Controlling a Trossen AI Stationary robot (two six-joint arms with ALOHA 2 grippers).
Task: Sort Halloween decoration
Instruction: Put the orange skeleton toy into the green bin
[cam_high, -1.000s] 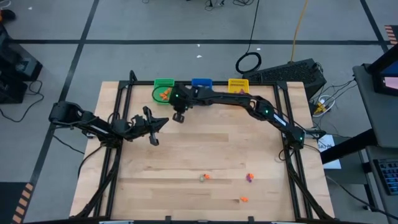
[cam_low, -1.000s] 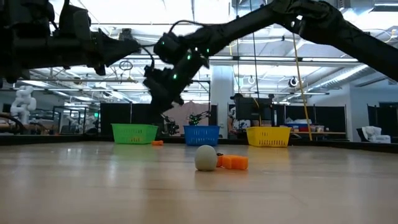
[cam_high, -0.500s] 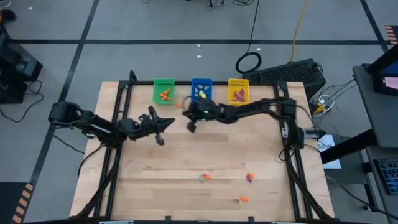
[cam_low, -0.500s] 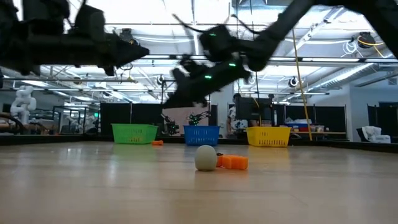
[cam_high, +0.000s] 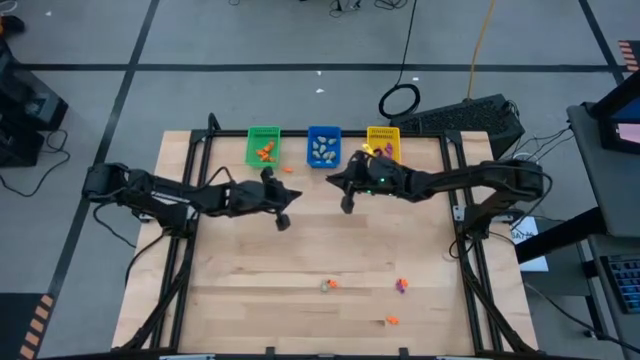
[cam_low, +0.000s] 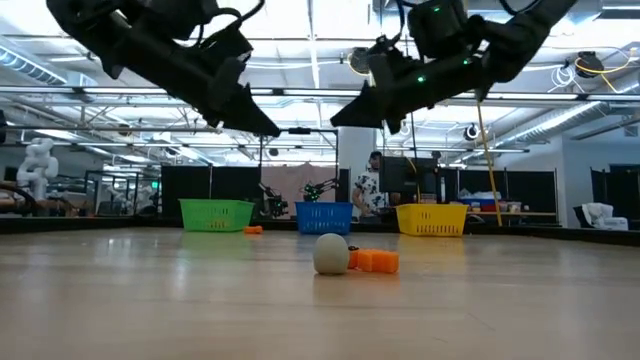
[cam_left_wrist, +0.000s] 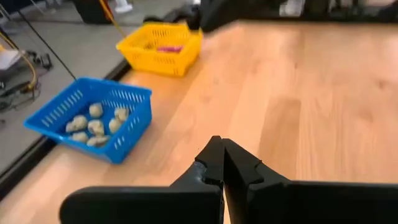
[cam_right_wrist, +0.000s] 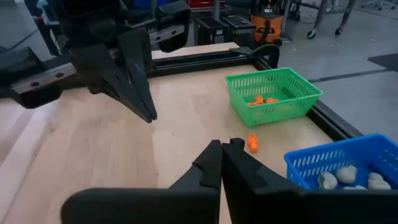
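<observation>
Small trinkets lie on the near part of the table: a pale ball (cam_low: 331, 253) with an orange piece (cam_low: 377, 261) beside it, a purple-and-orange one (cam_high: 401, 286) and an orange one (cam_high: 392, 320). Another orange piece (cam_right_wrist: 252, 142) lies on the wood beside the green bin (cam_high: 264, 146). My left gripper (cam_high: 283, 222) hangs shut above mid-table. My right gripper (cam_high: 346, 205) is shut too, in the air just in front of the blue bin (cam_high: 323, 147). Neither holds anything.
Three bins stand in a row at the far edge: green with orange pieces, blue (cam_left_wrist: 87, 118) with pale pieces, yellow (cam_left_wrist: 163, 46) with purple ones. A black frame borders the table. Bare wood lies between the grippers and the near trinkets.
My right gripper has swung from over the green bin toward the table's right, to just in front of the blue bin, and come slightly toward the near edge as its arm folded back. My left gripper has reached toward the right, to mid-table. The trinkets have stayed put.
</observation>
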